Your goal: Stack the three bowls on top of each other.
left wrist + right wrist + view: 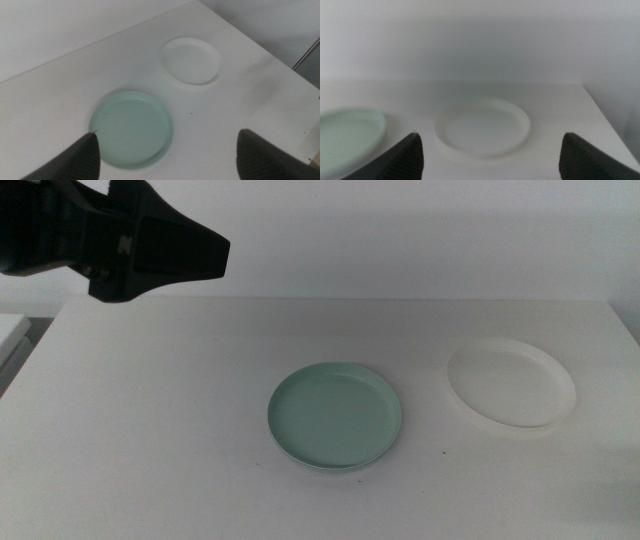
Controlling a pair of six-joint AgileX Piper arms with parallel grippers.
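On the white desk [150, 410] the mint green bowl [335, 416] sits mid-desk, the white bowl [511, 382] apart to its right. The left gripper [167, 155] hangs above, jaws released; the right gripper [490, 155] likewise, facing the white bowl.

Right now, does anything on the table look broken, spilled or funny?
Nothing looks broken or spilled. The mint green bowl and the white bowl sit flat and apart on the table. The left gripper hangs above, fingers open.
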